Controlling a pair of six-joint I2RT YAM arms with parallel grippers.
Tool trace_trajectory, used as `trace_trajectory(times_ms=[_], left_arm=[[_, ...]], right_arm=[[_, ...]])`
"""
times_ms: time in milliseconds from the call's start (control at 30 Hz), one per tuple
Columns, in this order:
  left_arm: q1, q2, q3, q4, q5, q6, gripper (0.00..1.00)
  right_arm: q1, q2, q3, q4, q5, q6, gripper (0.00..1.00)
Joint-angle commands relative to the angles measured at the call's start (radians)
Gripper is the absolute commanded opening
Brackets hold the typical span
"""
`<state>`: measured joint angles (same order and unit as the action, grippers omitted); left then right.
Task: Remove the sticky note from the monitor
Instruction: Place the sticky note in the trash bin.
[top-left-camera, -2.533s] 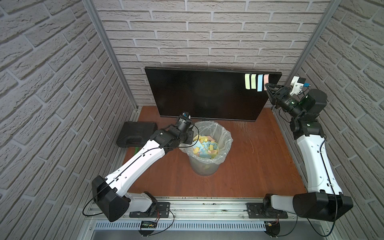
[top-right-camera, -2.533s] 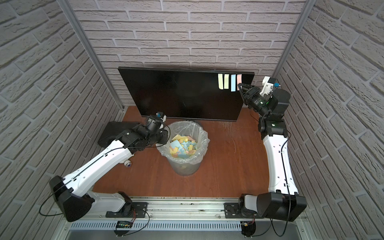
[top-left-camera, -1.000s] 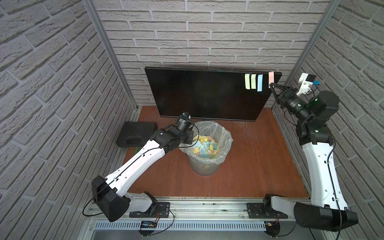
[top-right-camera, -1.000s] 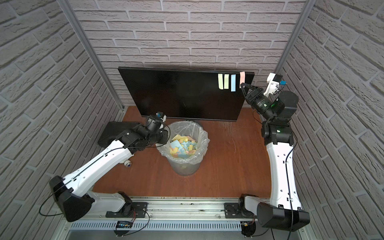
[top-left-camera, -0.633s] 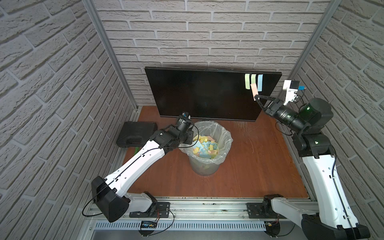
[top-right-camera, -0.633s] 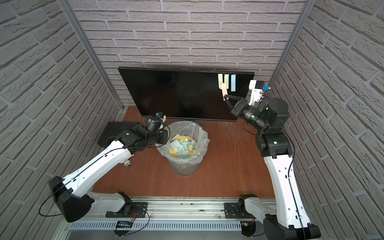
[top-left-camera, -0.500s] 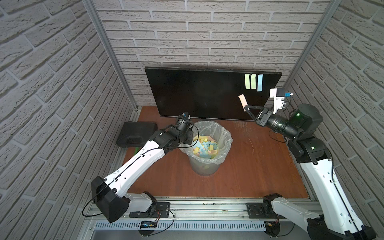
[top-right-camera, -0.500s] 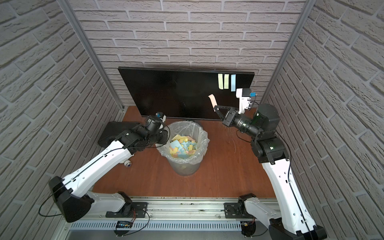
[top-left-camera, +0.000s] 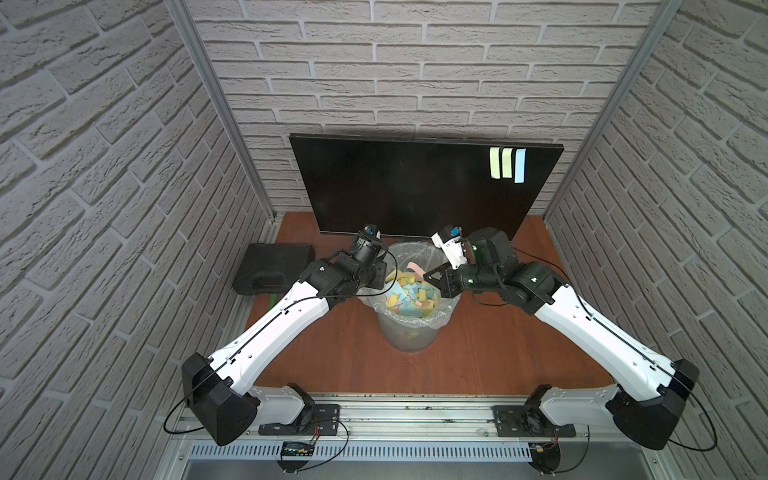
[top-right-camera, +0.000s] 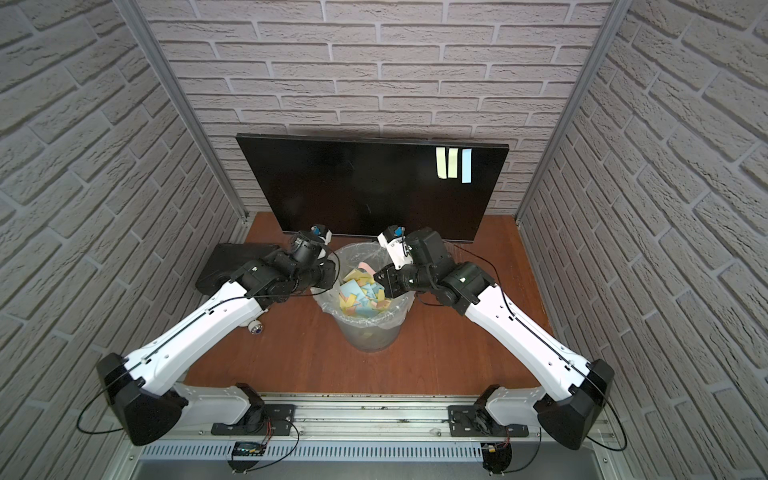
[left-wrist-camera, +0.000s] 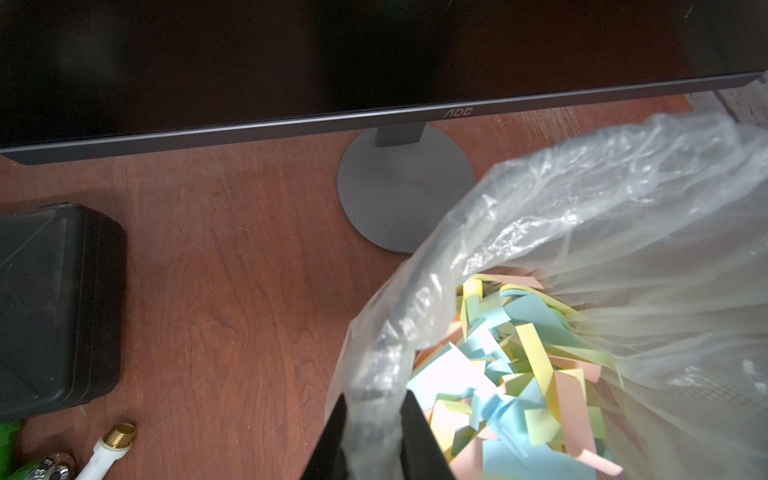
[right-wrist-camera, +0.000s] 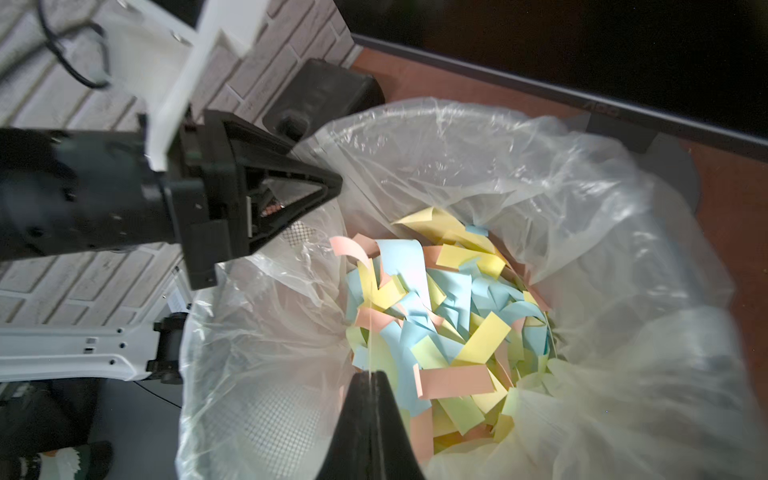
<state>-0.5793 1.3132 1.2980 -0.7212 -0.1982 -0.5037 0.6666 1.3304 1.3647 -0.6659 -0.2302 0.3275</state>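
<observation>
The monitor (top-left-camera: 395, 187) (top-right-camera: 353, 187) stands at the back with two yellow-green sticky notes (top-left-camera: 494, 162) and a blue one (top-left-camera: 519, 165) near its upper right corner. My right gripper (top-left-camera: 427, 277) (right-wrist-camera: 368, 374) hangs over the lined bin (top-left-camera: 409, 328), shut on a pink sticky note (top-left-camera: 412, 266) (right-wrist-camera: 349, 247), which shows edge-on in the right wrist view. My left gripper (top-left-camera: 381, 277) (left-wrist-camera: 374, 419) is shut on the bin's clear plastic liner (left-wrist-camera: 582, 216) at the rim's left side. Several crumpled notes fill the bin.
A small black case (top-left-camera: 272, 268) (left-wrist-camera: 54, 307) lies left of the bin. The monitor's round base (left-wrist-camera: 405, 187) sits just behind the bin. A white tube with a brass fitting (left-wrist-camera: 108, 446) lies near the case. Brick walls close in on three sides.
My right arm swung from the monitor's upper right corner down to above the bin, carrying the pink note off the screen. The left arm kept still, holding the liner.
</observation>
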Motion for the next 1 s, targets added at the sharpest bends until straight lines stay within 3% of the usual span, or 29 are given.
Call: trace_trajectory(times_ms=[0,167,333,400,767,967], left_arm=[[-0.003,0.007,-0.011,-0.016,0.013,-0.014,0.21],[-0.003,0.007,-0.003,-0.019,0.011,-0.013,0.21],[-0.003,0.009,0.001,-0.021,0.012,-0.013,0.21],[-0.003,0.009,0.002,-0.02,0.012,-0.013,0.21],[-0.004,0.007,-0.004,-0.021,0.015,-0.017,0.21],[-0.003,0.013,-0.01,-0.014,0.022,-0.019,0.21]], right_arm=[[0.036,0.035,0.041,-0.024,0.084,-0.051,0.03],[0.071,0.08,0.057,-0.03,0.111,-0.061,0.1],[0.079,0.083,0.07,-0.017,0.114,-0.05,0.35],[0.079,0.078,0.077,-0.015,0.114,-0.048,0.41],[0.066,-0.004,0.141,-0.002,0.107,-0.016,0.47],[-0.071,-0.096,0.186,0.018,0.016,0.071,0.49]])
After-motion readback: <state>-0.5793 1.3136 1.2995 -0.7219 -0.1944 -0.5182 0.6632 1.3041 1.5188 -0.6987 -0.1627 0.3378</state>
